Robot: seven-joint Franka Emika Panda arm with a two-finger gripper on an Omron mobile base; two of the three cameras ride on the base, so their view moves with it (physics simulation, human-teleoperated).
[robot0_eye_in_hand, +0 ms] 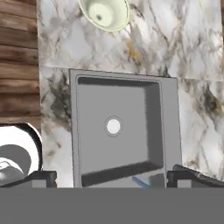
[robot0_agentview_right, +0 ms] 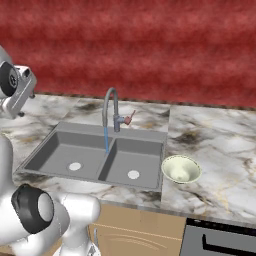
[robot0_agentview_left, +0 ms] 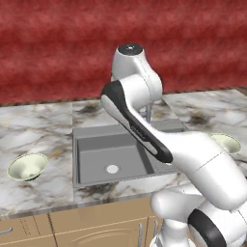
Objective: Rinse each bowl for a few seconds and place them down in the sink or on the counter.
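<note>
My fingers [robot0_eye_in_hand: 109, 177] stand spread wide and hold nothing; their two dark tips rise at the bottom of the hand view, one to each side of a sink basin, and I look straight down into that basin from above.

The sink [robot0_agentview_right: 60, 134] is my landmark: a grey double basin set into the marbled counter [robot0_agentview_right: 215, 145], with a round white drain in each basin. The curved grey faucet [robot0_agentview_right: 111, 107] rises from the sink's back edge, at the divider between the basins, and a thin blue stream of water [robot0_agentview_right: 106, 140] falls from its spout to the divider.

One bowl [robot0_agentview_right: 181, 169] sits upright on the counter just beside the sink's right edge, near the front. The other bowl [robot0_agentview_left: 27, 166] rests on the counter to the left of the sink, a little apart from its rim, sitting upright. In the hand view this bowl [robot0_eye_in_hand: 105, 14] lies beyond the far edge of the basin below me.

Both bowls look empty, and both basins hold nothing but their drains.
</note>
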